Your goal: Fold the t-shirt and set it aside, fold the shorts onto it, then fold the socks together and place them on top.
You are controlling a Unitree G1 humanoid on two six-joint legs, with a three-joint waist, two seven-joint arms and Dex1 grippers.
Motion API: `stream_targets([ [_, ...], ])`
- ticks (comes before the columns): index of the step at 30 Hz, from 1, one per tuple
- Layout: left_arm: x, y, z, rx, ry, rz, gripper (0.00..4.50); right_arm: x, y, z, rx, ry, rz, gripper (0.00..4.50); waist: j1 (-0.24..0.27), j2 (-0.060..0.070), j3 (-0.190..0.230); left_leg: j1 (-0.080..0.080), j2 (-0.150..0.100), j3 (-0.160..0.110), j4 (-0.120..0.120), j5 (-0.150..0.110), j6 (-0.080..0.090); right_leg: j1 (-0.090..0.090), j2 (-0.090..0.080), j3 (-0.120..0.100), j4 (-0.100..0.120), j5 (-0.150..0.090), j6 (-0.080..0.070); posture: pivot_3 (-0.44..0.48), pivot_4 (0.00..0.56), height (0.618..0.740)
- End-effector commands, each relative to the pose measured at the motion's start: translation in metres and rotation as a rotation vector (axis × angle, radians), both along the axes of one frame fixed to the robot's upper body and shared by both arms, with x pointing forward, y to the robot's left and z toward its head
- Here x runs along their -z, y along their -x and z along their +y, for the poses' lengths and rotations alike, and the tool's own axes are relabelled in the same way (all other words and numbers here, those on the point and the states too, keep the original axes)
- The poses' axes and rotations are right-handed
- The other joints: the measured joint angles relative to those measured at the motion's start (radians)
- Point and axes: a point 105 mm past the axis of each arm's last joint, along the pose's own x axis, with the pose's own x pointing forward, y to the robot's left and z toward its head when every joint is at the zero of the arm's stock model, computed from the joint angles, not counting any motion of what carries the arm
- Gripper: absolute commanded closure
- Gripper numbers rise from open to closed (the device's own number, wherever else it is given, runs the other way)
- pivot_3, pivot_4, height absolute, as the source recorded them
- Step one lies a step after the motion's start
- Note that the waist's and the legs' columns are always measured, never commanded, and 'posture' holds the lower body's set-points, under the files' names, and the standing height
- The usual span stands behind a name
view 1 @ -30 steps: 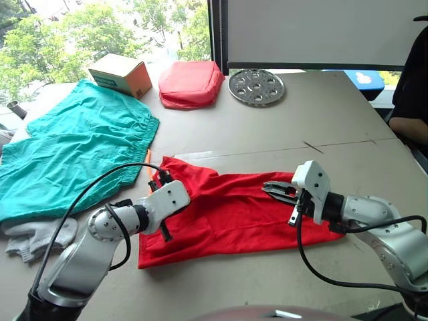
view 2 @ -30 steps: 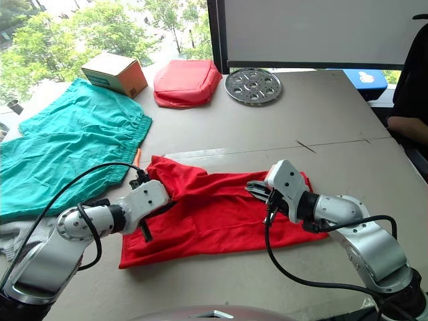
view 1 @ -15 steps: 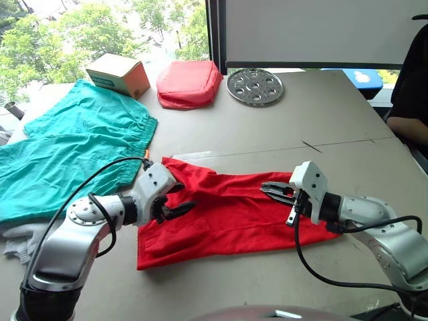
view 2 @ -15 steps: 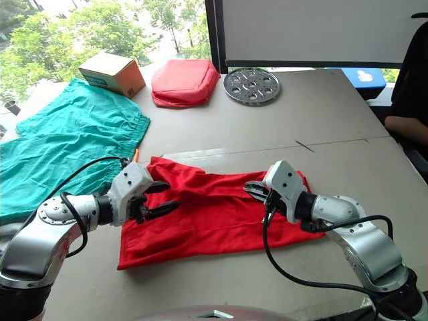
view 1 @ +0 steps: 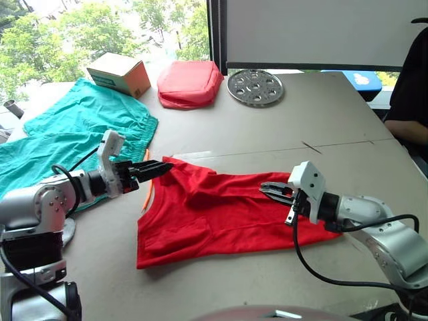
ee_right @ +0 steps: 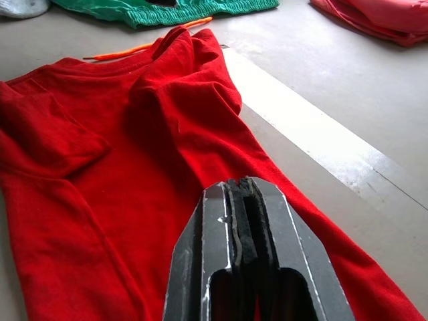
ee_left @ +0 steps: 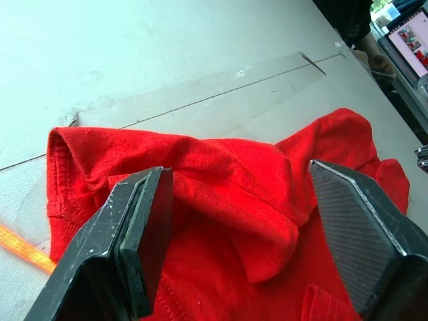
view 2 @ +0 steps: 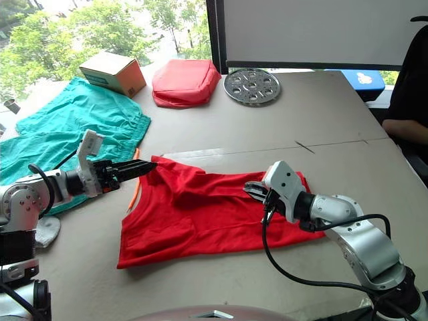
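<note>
The t-shirt (view 1: 221, 214) lies crumpled and partly folded across the lower middle of the table (view 1: 321, 120), with the shorts (view 1: 73, 140) spread at the upper left. The left gripper (view 1: 159, 168) hovers at the shirt's upper-left corner, its fingers (ee_left: 144, 234) spread wide and empty. The right gripper (view 1: 267, 190) sits low over the shirt's right part with fingers pressed together, and whether any cloth is pinched between them I cannot tell.

Bright red t-shirt (view 1: 221, 210), plain, no print. Teal-green shorts (view 1: 73, 144), plain, with orange drawstring (view 1: 147, 190). Light grey-white socks (view 2: 45, 231) at the table's left edge. Pinkish-red padded pouch (view 1: 190, 83) near the far edge. Tan cardboard box (view 1: 120, 74) with a teal stripe on 1 side and an orange end. Silver-grey round metal plate (view 1: 255, 87) patterned with round holes. Grey-beige table (view 1: 321, 114) crossed by a pale strip and a thin dark line. Left claw (view 1: 155, 170) with 2 black fingers on a white wrist; right claw (view 1: 267, 190) black, white housing behind.
</note>
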Motion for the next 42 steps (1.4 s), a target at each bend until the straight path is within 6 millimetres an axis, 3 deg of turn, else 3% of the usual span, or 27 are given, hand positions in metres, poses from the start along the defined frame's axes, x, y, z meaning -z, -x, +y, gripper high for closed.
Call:
stream_targets([
  [1, 0.004, -0.010, 0.010, -0.053, -0.100, -0.003, 0.99, -0.013, 0.005, -0.003, 0.012, -0.009, -0.060, 4.50, -0.002, 0.000, 0.000, 0.000, 0.000, 0.000, 0.000, 0.000, 0.000, 0.000, 0.000, 0.000, 0.000, 0.000, 0.000, 0.000, 0.150, 0.740],
  [8, 0.002, -0.012, 0.017, -0.078, -0.126, 0.006, 0.99, -0.015, 0.013, -0.003, 0.005, -0.024, -0.060, 4.50, 0.000, 0.000, 0.000, 0.000, 0.001, 0.001, 0.000, 0.000, 0.000, 0.000, 0.000, 0.000, 0.000, 0.000, 0.000, 0.000, 0.150, 0.740],
  [20, 0.022, -0.015, 0.017, -0.053, -0.094, 0.087, 0.99, -0.015, 0.012, -0.004, 0.005, -0.010, -0.071, 4.50, 0.000, 0.000, 0.000, 0.000, 0.000, 0.001, 0.000, 0.000, 0.000, 0.000, 0.000, 0.000, 0.000, 0.000, 0.000, 0.000, 0.150, 0.740],
  [23, 0.024, -0.015, 0.015, -0.028, -0.084, 0.102, 1.80, -0.015, 0.012, -0.005, 0.010, -0.007, -0.069, 4.50, 0.001, -0.001, 0.000, 0.000, 0.000, 0.001, 0.000, 0.000, 0.000, 0.000, 0.000, 0.000, 0.000, 0.000, 0.000, 0.000, 0.150, 0.740],
  [25, 0.024, -0.015, 0.015, -0.015, -0.070, 0.105, 2.59, -0.015, 0.013, -0.006, 0.013, -0.004, -0.067, 4.50, 0.001, -0.001, 0.000, 0.000, 0.000, 0.001, 0.000, 0.000, 0.000, 0.000, 0.000, 0.000, 0.000, 0.000, 0.000, 0.000, 0.150, 0.740],
  [28, 0.021, -0.014, 0.012, 0.016, -0.042, 0.105, 4.24, -0.015, 0.013, -0.006, 0.014, -0.003, -0.067, 4.50, 0.001, -0.001, 0.000, 0.000, 0.000, 0.001, 0.000, 0.000, 0.000, 0.000, 0.000, 0.000, 0.000, 0.000, 0.000, 0.000, 0.150, 0.740],
  [29, 0.018, -0.014, 0.012, 0.022, -0.026, 0.106, 4.45, -0.015, 0.013, -0.006, 0.016, -0.003, -0.067, 4.50, 0.002, -0.001, 0.000, 0.000, 0.000, 0.001, 0.000, 0.000, 0.000, 0.000, 0.000, 0.000, 0.000, 0.000, 0.000, 0.000, 0.150, 0.740],
  [36, -0.004, -0.011, 0.016, 0.024, 0.136, 0.183, 4.45, -0.015, 0.012, -0.006, 0.017, -0.002, -0.066, 4.50, 0.000, -0.003, -0.001, 0.000, 0.000, 0.001, 0.000, 0.000, 0.000, 0.000, 0.000, 0.000, 0.000, 0.000, 0.000, 0.000, 0.150, 0.740],
  [42, 0.003, 0.006, 0.028, 0.040, 0.122, 0.348, 4.45, -0.014, 0.011, -0.005, 0.009, 0.000, -0.068, 4.50, -0.001, -0.002, -0.001, 0.000, 0.001, 0.001, 0.000, 0.000, 0.000, 0.000, 0.000, 0.000, 0.001, 0.000, 0.000, 0.000, 0.150, 0.740],
])
